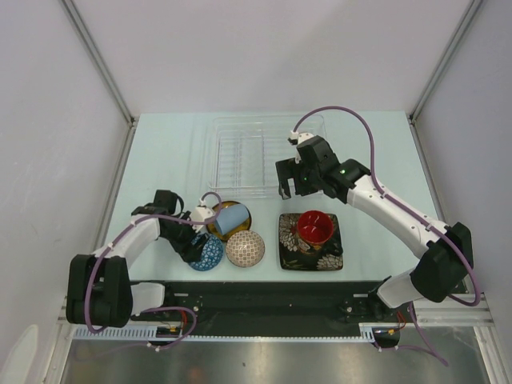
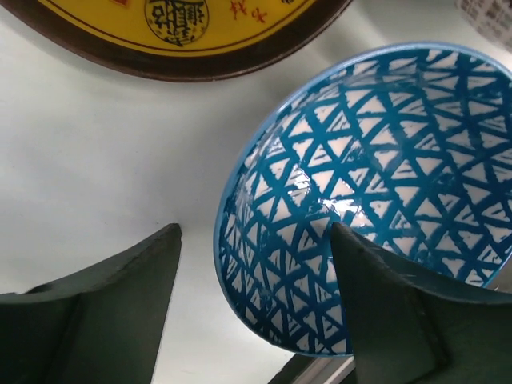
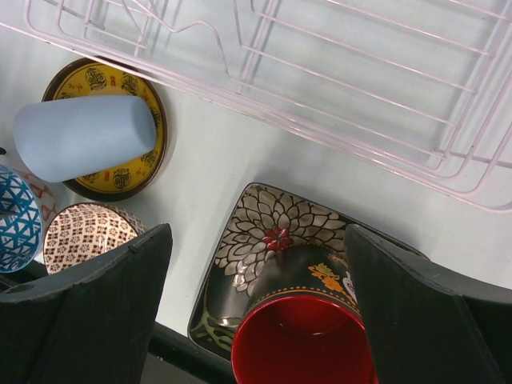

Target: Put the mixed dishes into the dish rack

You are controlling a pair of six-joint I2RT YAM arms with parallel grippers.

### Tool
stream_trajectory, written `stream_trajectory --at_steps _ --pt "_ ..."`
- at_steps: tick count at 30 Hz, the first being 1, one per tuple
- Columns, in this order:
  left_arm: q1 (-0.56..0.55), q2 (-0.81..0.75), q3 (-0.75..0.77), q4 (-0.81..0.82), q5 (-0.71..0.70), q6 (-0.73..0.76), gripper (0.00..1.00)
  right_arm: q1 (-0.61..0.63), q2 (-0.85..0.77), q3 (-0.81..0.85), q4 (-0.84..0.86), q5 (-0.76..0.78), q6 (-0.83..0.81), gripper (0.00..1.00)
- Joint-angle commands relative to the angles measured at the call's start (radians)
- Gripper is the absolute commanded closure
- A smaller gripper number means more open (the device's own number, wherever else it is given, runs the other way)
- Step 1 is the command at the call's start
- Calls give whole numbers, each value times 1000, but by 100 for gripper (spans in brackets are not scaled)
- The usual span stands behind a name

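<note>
The blue patterned bowl [image 1: 210, 254] [image 2: 376, 184] is upright near the table's front edge. My left gripper [image 1: 196, 244] [image 2: 254, 232] is open and straddles its rim, one finger inside and the other outside, a gap away from the wall. The beige patterned bowl [image 1: 245, 249] [image 3: 84, 236] sits beside it. The pale blue cup [image 1: 232, 218] [image 3: 80, 136] lies on the yellow plate [image 1: 216, 226] [image 3: 120, 180]. The red-inside mug [image 1: 315, 227] [image 3: 308, 336] stands on the black floral plate [image 1: 312, 256] [image 3: 256, 224]. My right gripper [image 1: 290, 188] [image 3: 258, 236] is open and empty above that plate's far edge. The clear dish rack [image 1: 256, 156] [image 3: 360, 88] holds no dishes.
The dishes stand in a row close to the table's front edge, with the black rail [image 1: 264, 292] just below them. Grey walls close in the left, right and back of the table. The yellow plate's rim [image 2: 184, 32] also shows in the left wrist view.
</note>
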Motion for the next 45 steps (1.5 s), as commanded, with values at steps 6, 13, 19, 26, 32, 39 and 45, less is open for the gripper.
stream_trajectory --at_steps 6,13,19,26,32,39,45 --pt "-4 -56 15 15 19 -6 69 -6 -11 -4 0 8 7 6" --pt "-4 -137 131 -103 -52 -11 100 -11 -12 -9 9 6 1 7" --pt "-4 -136 459 -258 -187 -28 100 -17 -32 -44 37 8 3 7" --pt "-95 186 1136 -209 -603 -420 100 -37 -77 -79 69 38 47 8" --pt "-259 422 1325 -166 -930 -499 100 -58 -179 -102 86 101 82 8" --pt "-383 702 1474 -96 -1328 -513 100 -83 -324 -145 95 154 110 9" --pt "-406 835 1509 70 -1480 -523 100 -91 -370 -184 92 155 127 9"
